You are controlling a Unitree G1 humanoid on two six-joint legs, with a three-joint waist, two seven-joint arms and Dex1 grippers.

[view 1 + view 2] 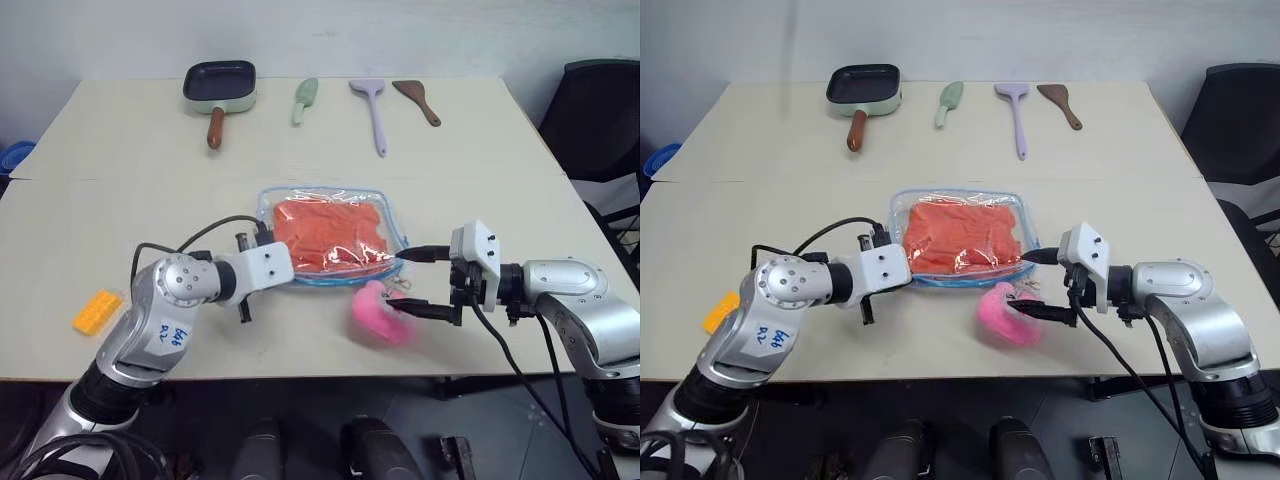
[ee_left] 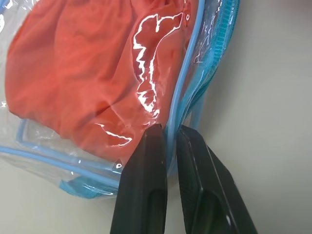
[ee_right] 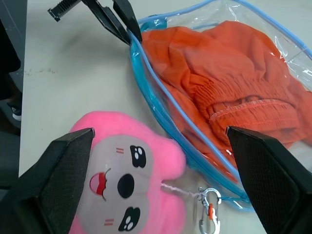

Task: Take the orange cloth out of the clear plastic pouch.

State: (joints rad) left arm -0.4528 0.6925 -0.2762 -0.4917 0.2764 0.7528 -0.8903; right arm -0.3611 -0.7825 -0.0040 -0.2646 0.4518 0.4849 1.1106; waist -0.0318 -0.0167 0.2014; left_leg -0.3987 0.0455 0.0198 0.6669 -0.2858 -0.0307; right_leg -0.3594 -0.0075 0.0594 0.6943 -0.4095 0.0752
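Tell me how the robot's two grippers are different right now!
The left gripper is shut, pinching the blue edge of the clear plastic pouch; the right gripper is open wide and holds nothing. The left is at the pouch's left side; the right is by its right corner, above the pink plush toy. Both have two black fingers.

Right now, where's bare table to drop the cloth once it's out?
Bare: the wide strip between the clear plastic pouch and the utensil row, frying pan to brown spatula; also left, between pouch and yellow brick. Crowded: the near edge, with left gripper, pink plush and right gripper.
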